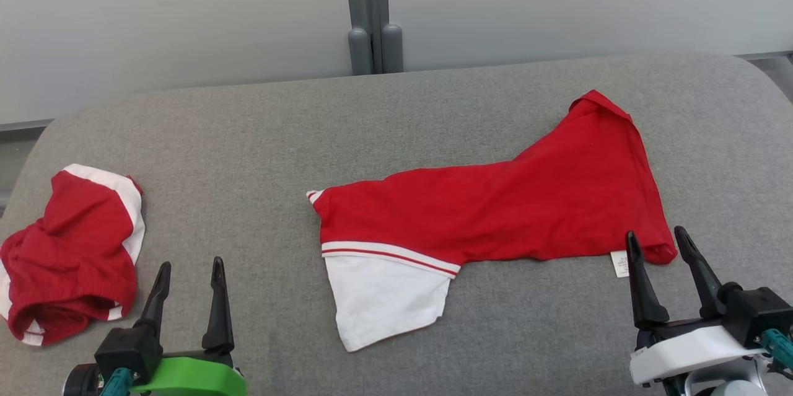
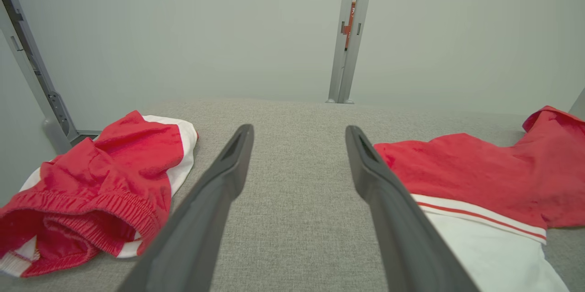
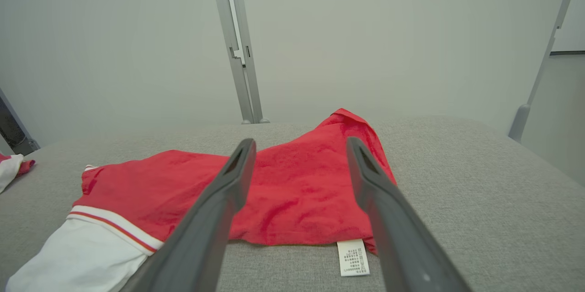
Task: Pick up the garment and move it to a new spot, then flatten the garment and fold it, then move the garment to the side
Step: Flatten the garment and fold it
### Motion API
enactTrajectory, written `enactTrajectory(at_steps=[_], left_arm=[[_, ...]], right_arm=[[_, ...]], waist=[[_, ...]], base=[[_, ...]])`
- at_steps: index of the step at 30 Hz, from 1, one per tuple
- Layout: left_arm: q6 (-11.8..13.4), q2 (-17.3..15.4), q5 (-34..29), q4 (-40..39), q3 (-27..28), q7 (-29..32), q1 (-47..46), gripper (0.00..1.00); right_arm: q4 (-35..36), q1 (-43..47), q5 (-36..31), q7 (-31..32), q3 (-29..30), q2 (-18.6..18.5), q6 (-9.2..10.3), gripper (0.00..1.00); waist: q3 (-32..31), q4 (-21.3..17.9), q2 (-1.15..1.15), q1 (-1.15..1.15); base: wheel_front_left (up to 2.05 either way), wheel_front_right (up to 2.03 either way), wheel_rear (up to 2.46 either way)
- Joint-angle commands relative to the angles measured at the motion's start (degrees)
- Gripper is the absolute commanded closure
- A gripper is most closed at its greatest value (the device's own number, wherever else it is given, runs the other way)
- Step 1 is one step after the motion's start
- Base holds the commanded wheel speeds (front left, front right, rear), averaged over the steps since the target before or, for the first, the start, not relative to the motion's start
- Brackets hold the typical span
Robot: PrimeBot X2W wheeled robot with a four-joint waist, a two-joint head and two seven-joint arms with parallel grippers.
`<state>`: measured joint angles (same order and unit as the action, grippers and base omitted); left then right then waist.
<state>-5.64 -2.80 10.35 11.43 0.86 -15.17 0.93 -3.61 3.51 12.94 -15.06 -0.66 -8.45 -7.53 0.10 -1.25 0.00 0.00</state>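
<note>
A red shirt with a white sleeve (image 1: pixel 495 210) lay spread on the grey fabric desk (image 1: pixel 248 136), crumpled red-and-white shorts (image 1: pixel 68 253) well to its left. The left gripper (image 1: pixel 191 264) and right gripper (image 1: pixel 655 233) gaped, the latter by the shirt's hem.

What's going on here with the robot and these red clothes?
A two-armed robot faces a gray padded table with two red-and-white garments on it. A shirt lies roughly spread out, unfolded, at centre and right; a crumpled garment sits at the left edge. Both grippers are open and hold nothing. The right gripper is at the shirt's near edge beside its white label, and the left gripper is over bare table between the two garments.
</note>
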Motion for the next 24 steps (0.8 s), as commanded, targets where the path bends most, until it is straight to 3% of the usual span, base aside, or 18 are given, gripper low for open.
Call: enactTrajectory(at_steps=[1, 24], left_arm=[[-0.24, -0.17, -0.40, 0.14, 0.17, 0.05, 0.54, 0.00], [-0.01, -0.17, 0.06, 0.32, -0.09, 0.05, 0.73, 0.00]], right_arm=[[0.12, 0.72, -0.50, -0.16, -0.13, 0.02, 0.08, 0.00], [-1.01, 0.47, -0.38, -0.16, -1.40, -0.13, 0.08, 0.00]], waist=[[-0.12, 0.17, 0.00, 0.00], [-0.26, 1.22, 0.00, 0.00]], base=[[0.00, 0.00, 0.00], [0.00, 0.00, 0.00]])
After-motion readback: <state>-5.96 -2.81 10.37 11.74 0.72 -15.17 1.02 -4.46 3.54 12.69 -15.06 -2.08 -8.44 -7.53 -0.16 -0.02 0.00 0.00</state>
